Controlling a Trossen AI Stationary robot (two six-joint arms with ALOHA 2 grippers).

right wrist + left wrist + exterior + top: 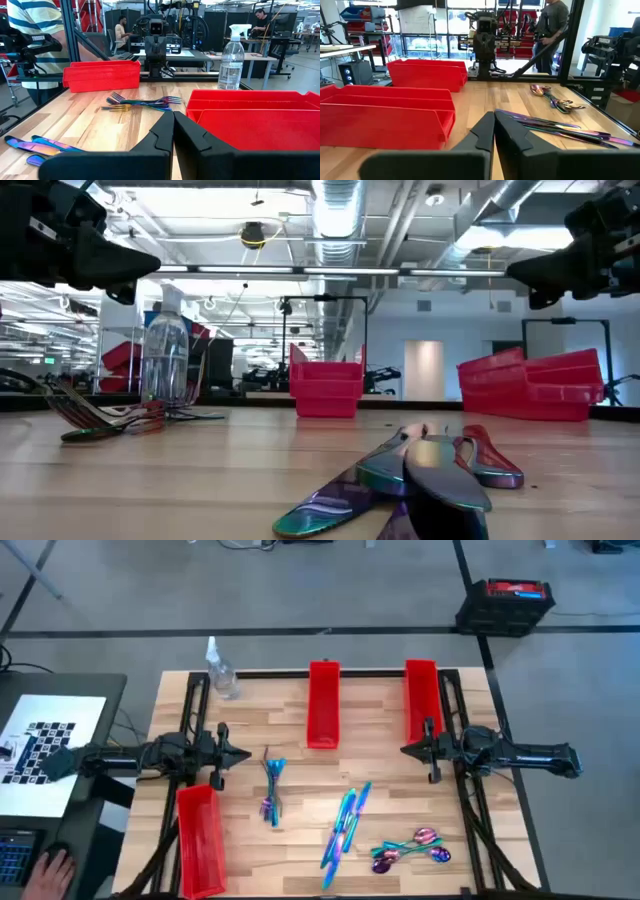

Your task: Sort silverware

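Three loose groups of iridescent silverware lay on the wooden table [300, 840], none of it in any bin. The forks [273, 785] were bundled just in front of and beside the left gripper [242, 754], which hung above the table's left side with its fingers pressed together and holding nothing. The knives [343, 825] lay in a slanted row near the table's middle front, well apart from both grippers. The spoons [412, 847] were heaped at the front right, nearer the right arm's side but well in front of the right gripper [408, 750], which hovered by the right edge with its fingers likewise closed and empty.

One red bin [200, 838] sat at the front left, close beside the forks and below the left arm. A second red bin [323, 703] stood at the back centre, and a third red bin [421, 700] at the back right, just behind the right gripper. A clear water bottle [222, 672] stood upright at the back left corner. Both grippers pointed toward each other across the table, the forks lying between them but much nearer the left one.
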